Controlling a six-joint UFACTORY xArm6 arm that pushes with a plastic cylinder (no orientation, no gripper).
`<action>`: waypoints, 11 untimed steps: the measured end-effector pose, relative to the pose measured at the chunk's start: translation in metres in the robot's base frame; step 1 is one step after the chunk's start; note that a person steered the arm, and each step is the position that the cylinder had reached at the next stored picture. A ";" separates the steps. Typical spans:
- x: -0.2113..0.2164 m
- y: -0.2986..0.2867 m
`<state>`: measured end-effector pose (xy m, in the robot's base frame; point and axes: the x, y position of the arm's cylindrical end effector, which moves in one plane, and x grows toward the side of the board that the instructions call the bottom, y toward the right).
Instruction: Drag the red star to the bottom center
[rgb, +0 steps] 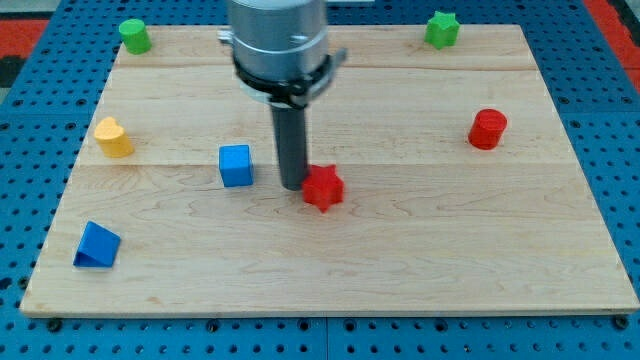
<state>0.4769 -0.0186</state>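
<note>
My tip (293, 186) touches red star (322, 187) on its left, blue cube (236, 165) further left. No claw on this rig, just 1 rod.

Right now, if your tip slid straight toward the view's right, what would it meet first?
My tip sits just left of the red star, apparently touching it or nearly so. Sliding right, it would meet that star first; nothing lies between them, though the exact gap is hard to judge.
</note>
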 end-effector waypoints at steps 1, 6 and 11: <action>-0.041 -0.003; 0.015 0.126; 0.010 -0.131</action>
